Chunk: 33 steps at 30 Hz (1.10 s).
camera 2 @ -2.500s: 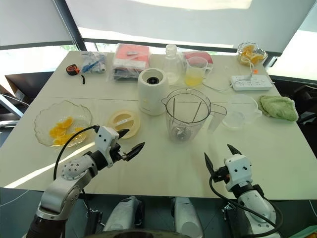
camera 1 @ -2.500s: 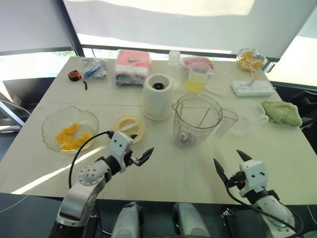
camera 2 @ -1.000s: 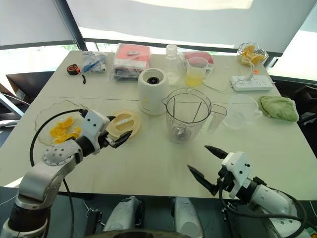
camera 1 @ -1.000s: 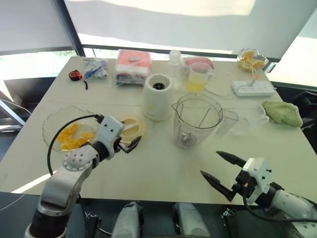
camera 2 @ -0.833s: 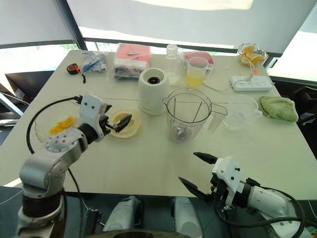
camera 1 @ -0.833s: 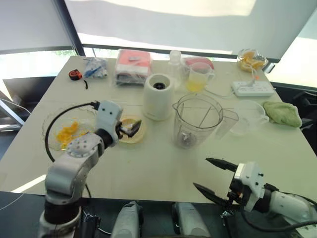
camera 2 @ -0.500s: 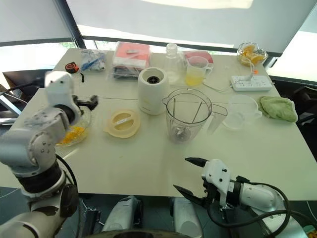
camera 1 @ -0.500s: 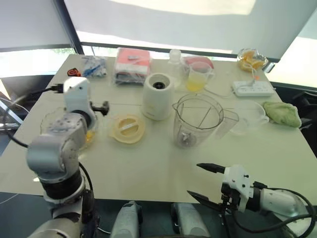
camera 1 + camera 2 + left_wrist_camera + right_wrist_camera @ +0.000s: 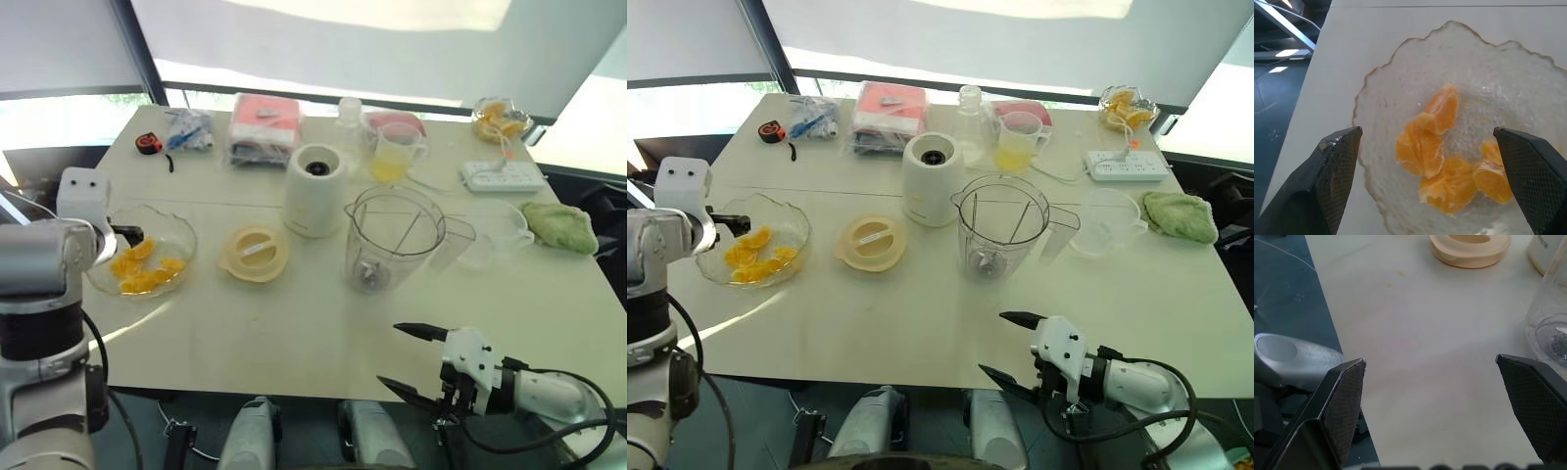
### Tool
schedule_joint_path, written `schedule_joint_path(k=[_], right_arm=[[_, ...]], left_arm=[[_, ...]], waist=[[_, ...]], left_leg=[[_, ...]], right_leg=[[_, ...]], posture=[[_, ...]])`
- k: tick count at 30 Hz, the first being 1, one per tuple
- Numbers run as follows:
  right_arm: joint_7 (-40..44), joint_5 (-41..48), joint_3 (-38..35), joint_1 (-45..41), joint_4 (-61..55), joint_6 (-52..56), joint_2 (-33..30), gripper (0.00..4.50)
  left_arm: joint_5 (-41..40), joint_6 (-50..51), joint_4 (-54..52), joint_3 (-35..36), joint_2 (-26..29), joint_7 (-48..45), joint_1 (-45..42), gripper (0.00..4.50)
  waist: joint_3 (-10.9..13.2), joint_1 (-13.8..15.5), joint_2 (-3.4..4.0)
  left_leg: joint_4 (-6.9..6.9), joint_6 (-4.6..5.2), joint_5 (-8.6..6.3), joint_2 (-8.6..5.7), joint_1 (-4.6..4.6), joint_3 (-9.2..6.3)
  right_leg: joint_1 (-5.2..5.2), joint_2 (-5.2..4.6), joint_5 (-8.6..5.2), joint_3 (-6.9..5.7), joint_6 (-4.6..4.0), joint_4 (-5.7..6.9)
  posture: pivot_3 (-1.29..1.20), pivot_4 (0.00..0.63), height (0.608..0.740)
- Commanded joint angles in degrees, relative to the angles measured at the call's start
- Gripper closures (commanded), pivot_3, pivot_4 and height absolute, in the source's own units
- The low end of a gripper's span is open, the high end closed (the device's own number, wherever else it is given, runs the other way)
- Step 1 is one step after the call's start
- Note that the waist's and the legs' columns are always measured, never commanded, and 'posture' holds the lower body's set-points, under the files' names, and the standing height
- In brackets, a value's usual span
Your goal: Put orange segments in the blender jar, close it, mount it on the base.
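A scalloped glass bowl (image 9: 183, 238) at the table's left holds several orange segments (image 9: 143, 271). My left gripper (image 9: 1425, 129) hangs open just above them, its fingers (image 9: 127, 233) over the bowl's left rim. The clear blender jar (image 9: 392, 240) stands upright and lidless at the centre. Its cream lid (image 9: 254, 253) lies flat to its left. The white base (image 9: 313, 191) stands behind the lid. My right gripper (image 9: 389, 354) is open and holds nothing. It hovers at the table's near edge, in front of the jar.
Along the far side are a tape measure (image 9: 147, 145), red packets (image 9: 263, 127), a clear bottle (image 9: 345, 114), a cup of yellow juice (image 9: 392, 152), a power strip (image 9: 500, 176) and a second bowl of fruit (image 9: 498, 117). A clear jug (image 9: 495, 230) and green cloth (image 9: 558, 223) lie right.
My left arm swung left from beside the lid to over the bowl of segments. My right gripper turned sideways and shifted a little left along the near edge, still open.
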Motion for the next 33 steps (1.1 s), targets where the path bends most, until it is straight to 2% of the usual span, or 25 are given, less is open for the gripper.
schedule_joint_path(k=[1,4,8,11,19,30,33], right_arm=[[-1.38,-0.88,0.39,0.9,-2.48,-0.83,0.86,0.0],[-2.83,-1.67,1.4,1.18,-3.91,-0.11,1.49,0.0],[-4.48,-2.38,2.02,1.35,-5.36,0.79,1.91,0.0],[-5.09,-2.38,1.73,1.69,-6.22,1.39,1.75,0.0],[-6.98,-2.83,0.99,3.21,-7.73,2.03,1.81,0.0],[-9.44,-3.47,1.78,1.68,-8.62,3.85,2.31,0.0],[-9.81,-3.47,1.78,1.09,-8.65,4.21,2.27,0.0]], left_arm=[[-0.42,-6.44,6.47,-4.35,2.09,-3.95,-1.83,0.03],[0.51,-14.43,16.3,-7.77,1.47,-6.8,-4.18,0.03],[4.46,-28.39,31.58,-11.61,0.09,-7.06,-7.23,0.03],[6.52,-34.93,40.59,-12.78,-1.54,-6.73,-10.31,0.03],[9.96,-40.73,52.16,-13.92,-4.13,-7.49,-13.76,0.03],[12.81,-41.18,58.98,-14.45,-5.78,-8.04,-15.39,0.03],[13.23,-41.28,60.13,-14.21,-6.03,-7.88,-15.49,0.9]], waist=[[0.0,-0.02,-0.01],[0.0,0.05,-0.03],[-0.01,-0.01,-0.04],[-0.02,0.07,-0.09],[-0.04,0.04,-0.16],[-0.07,0.08,-0.19],[-0.08,0.03,-0.18]], left_leg=[[0.0,0.0,0.0,0.02,0.0,0.0],[0.0,-0.01,0.0,0.0,0.0,-0.01],[0.01,-0.01,0.01,-0.03,-0.01,-0.01],[0.01,0.0,0.01,-0.04,-0.03,0.02],[0.03,0.0,0.01,-0.05,-0.05,0.14],[0.05,0.0,0.01,-0.04,-0.04,0.16],[0.08,0.0,0.01,-0.05,-0.02,0.17]], right_leg=[[0.0,-0.02,0.0,0.0,0.0,0.01],[0.0,-0.02,0.0,-0.01,-0.01,0.03],[-0.01,0.01,0.01,-0.03,-0.01,0.03],[-0.02,0.05,0.01,-0.03,0.0,0.02],[-0.02,0.07,0.03,-0.03,0.04,0.05],[0.0,0.09,0.09,-0.04,0.15,0.09],[0.01,0.09,0.11,-0.04,0.19,0.12]], posture=[[0.0,0.15,0.74],[0.0,0.15,0.74],[0.0,0.15,0.74],[0.0,0.15,0.74],[0.0,0.15,0.74],[0.0,0.15,0.74],[0.0,0.15,0.74]])
